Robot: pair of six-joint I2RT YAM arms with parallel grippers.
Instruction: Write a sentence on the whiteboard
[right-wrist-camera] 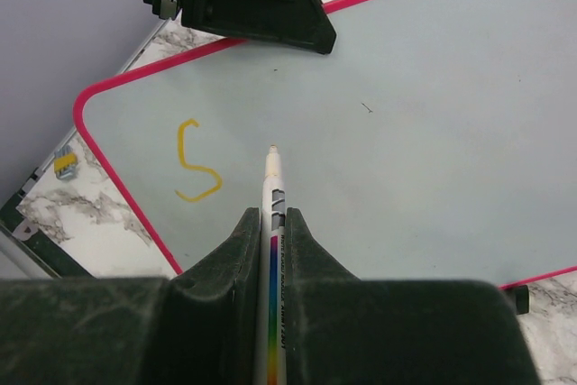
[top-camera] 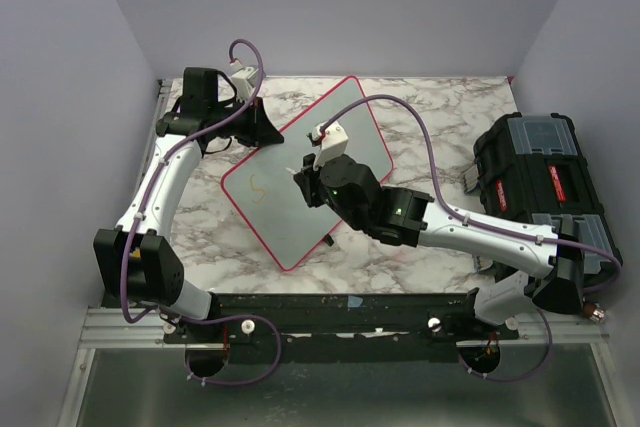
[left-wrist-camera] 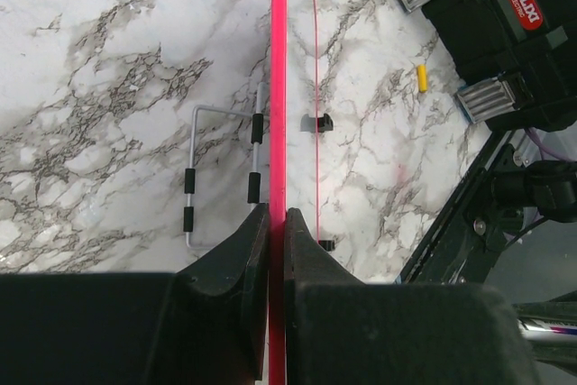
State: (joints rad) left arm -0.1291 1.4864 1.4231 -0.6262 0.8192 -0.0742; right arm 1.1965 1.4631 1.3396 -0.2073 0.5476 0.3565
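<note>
Pincer (right-wrist-camera: 270, 232) grips marker (right-wrist-camera: 272, 188); overhead shows its tip.

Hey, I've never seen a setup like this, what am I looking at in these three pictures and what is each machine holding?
These are two robot arms bolted to a marble table. One picture looks down from above; the other two come from small cameras on each wrist. The left pincer is shut on the red rim of the whiteboard, holding it. The right pincer is shut on a white marker whose tip points at the board. So far only one yellow letter, an S, is written. A black toolbox sits at the right, and a small yellow piece lies near it.
</note>
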